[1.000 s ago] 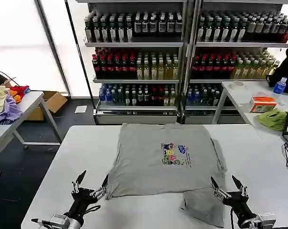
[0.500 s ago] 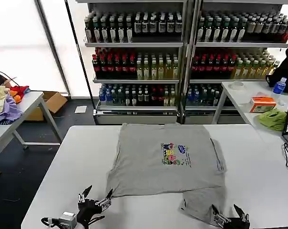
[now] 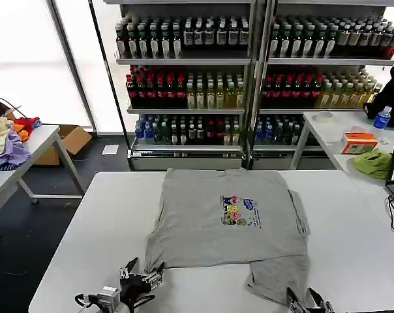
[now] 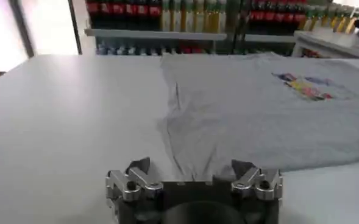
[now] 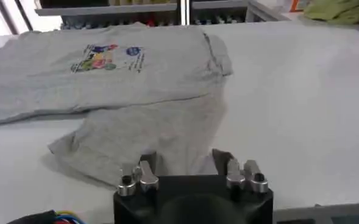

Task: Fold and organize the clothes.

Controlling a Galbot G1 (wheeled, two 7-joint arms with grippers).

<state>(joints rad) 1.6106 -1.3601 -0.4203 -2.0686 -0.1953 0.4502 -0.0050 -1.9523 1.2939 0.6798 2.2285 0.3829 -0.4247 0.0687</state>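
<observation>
My left pincer [image 3: 143,282], jaws apart, sits just short of the shirt's [image 3: 229,218] near-left corner, straight ahead.

A light grey shirt [image 3: 228,218] of soft matt cloth, creased in places, was seen ahead of both sets of jaws, its multicolour chest print [image 4: 304,85] looking flatter and smoother than the weave around it. The white table [image 3: 99,222] beneath was seen as a smooth, faintly sheened surface. The left gripper [image 4: 194,179], jaws held apart, was built of bright brushed metal finger links on a matt black plastic body. The right gripper [image 5: 188,172] showed the same silvery metal and dull black housing, its jaws likewise parted, just short of a rumpled cloth fold.
</observation>
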